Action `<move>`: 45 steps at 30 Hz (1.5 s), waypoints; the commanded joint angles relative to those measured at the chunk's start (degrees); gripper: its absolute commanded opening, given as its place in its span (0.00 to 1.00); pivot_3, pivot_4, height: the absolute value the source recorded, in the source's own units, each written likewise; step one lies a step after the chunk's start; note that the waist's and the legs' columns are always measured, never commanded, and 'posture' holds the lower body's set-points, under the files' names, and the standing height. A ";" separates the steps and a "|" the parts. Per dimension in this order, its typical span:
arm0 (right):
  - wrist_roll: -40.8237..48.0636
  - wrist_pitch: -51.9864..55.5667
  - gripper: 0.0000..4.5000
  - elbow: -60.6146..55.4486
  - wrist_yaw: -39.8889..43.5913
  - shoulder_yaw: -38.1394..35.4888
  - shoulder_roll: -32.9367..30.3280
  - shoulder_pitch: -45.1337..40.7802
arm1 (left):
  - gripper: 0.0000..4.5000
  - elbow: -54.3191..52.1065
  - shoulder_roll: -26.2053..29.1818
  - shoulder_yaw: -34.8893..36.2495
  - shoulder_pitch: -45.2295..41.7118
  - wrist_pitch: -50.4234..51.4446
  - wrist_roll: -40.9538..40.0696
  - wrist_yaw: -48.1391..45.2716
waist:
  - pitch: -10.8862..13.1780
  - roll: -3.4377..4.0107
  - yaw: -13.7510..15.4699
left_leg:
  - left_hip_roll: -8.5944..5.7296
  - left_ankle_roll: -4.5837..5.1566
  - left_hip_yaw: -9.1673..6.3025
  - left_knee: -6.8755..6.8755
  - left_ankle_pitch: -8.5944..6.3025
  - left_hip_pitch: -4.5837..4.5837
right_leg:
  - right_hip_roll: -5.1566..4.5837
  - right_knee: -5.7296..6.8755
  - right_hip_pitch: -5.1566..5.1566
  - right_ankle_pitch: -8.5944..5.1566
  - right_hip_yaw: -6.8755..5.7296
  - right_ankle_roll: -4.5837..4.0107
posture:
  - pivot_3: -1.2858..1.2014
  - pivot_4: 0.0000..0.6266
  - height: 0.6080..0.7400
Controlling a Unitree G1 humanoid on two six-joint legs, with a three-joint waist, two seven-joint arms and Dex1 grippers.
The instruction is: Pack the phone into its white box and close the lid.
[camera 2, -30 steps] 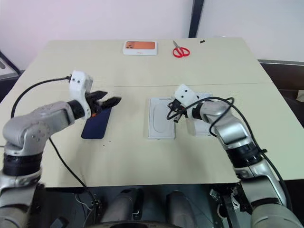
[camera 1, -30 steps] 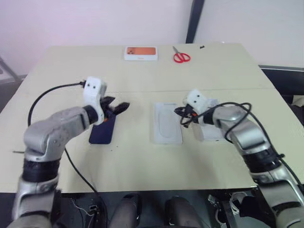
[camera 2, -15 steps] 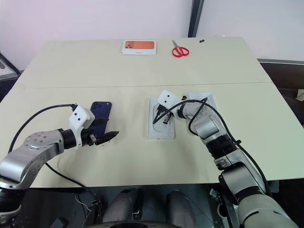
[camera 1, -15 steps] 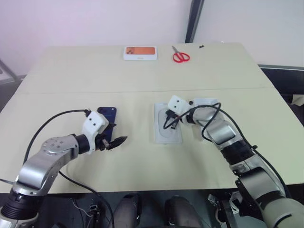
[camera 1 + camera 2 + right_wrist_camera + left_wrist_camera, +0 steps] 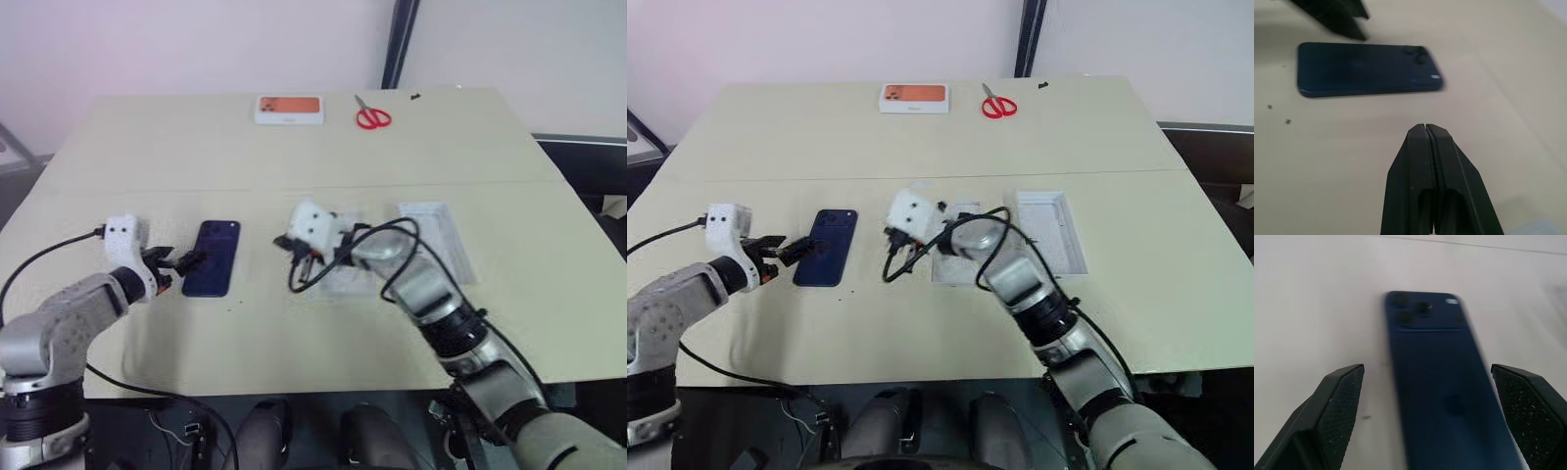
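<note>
Right now the phone (image 5: pixel 211 258) lies flat on the table (image 5: pixel 294 333), back up, camera cluster at the far end — not in any container yet. Left gripper (image 5: pixel 174 265) sits just beside the phone's left edge, fingers (image 5: pixel 1334 406) spread wide, nothing held; in its wrist view the phone lies between the two pads, so it looks lined up to straddle it across the width. Can't tell if a fingertip touches the edge.

Right gripper (image 5: pixel 890 235) has jaws pressed fully together, empty, hovering near the phone's right side and pointing across at it. My read: closed fingers work as a pusher or stop on that side while the left one grips — a guess, not seen.

Containers: the white box (image 5: pixel 1050 230) lies open on the robot's right, well apart from the phone, nothing in it as far as I can see. A flat white piece (image 5: pixel 965 266) lies between box and phone, mostly hidden under the right arm — cannot say whether it's the lid or an insert.

A white box with orange print (image 5: pixel 290 109) and red scissors (image 5: pixel 372 117) sit at the far edge, out of the way.

Packing not started.
</note>
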 commanded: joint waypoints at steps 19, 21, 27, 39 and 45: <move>-8.85 -10.54 0.00 28.01 -2.98 5.03 15.29 -10.69 | 0.99 11.74 -3.00 -1.97 -14.12 28.31 -6.74 0.65 | -0.11 -0.04 0.05 | -0.02 -0.08 -0.09 -0.05 0.03 0.40 | 0.03 0.03 0.11 0.00 0.00 0.00 | 0.52 0.24 1.00; -9.03 -11.05 0.00 28.53 -3.13 4.70 15.52 -10.65 | 0.99 12.24 -4.51 -0.77 -14.52 28.31 -8.41 1.42 | -0.13 -0.04 0.07 | -0.04 -0.08 -0.10 -0.05 0.03 0.44 | 0.01 0.03 0.14 0.00 0.01 0.00 | 0.52 0.24 1.00; -9.61 -11.67 0.00 28.83 -2.98 3.92 15.50 -10.18 | 0.99 14.27 -8.52 3.40 -16.71 28.31 -13.10 5.08 | -0.18 -0.07 0.22 | -0.07 -0.08 -0.13 -0.05 0.03 0.45 | -0.01 0.04 0.17 0.00 0.00 0.00 | 0.52 0.24 1.00; -10.09 -11.02 0.00 26.84 -2.58 3.73 14.73 -8.56 | 0.99 16.20 -8.42 8.69 -18.89 27.95 -9.69 10.94 | -0.19 -0.09 -0.39 | -0.08 -0.12 -0.14 -0.10 0.06 0.45 | -0.01 0.05 0.12 0.00 0.00 0.00 | 0.52 0.24 1.00; -10.29 -10.38 0.00 25.70 -2.44 3.67 14.30 -7.97 | 0.99 16.25 -7.63 11.60 -19.02 26.42 -7.00 11.27 | -0.19 -0.10 -0.55 | -0.08 -0.16 -0.14 -0.15 0.08 0.45 | 0.00 0.05 0.10 0.00 0.01 0.00 | 0.52 0.24 1.00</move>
